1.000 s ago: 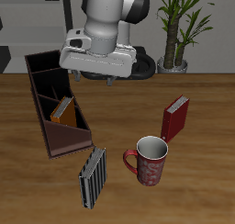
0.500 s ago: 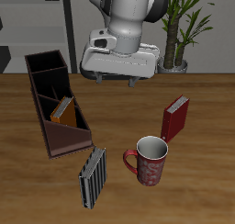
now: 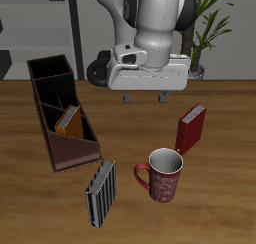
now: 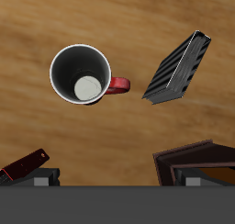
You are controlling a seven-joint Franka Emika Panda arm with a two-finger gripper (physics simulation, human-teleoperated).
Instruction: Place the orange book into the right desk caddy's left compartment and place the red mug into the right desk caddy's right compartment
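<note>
Orange book [image 3: 69, 120] sits in the right desk caddy [image 3: 60, 128] — next the empty, open gripper [image 3: 143, 96] must descend on the red mug [image 3: 161, 174].

Even, soft light fills both views, bright enough to read every surface, nothing blown out. On the table [image 3: 30, 203] the wood grain shows warm and clean, no glare patches. No cast shadow shows on the table under the red mug [image 3: 161, 174] or beside the striped book [image 3: 101, 192]. Inside the right desk caddy [image 3: 60, 121] the walls go dark and the interior is dim. The wrist view is sharp across the frame, the mug's [image 4: 81, 73] inside falling to near black around a pale base; edges look slightly jagged, low-resolution, no motion blur, no visible bending at the borders.
</note>
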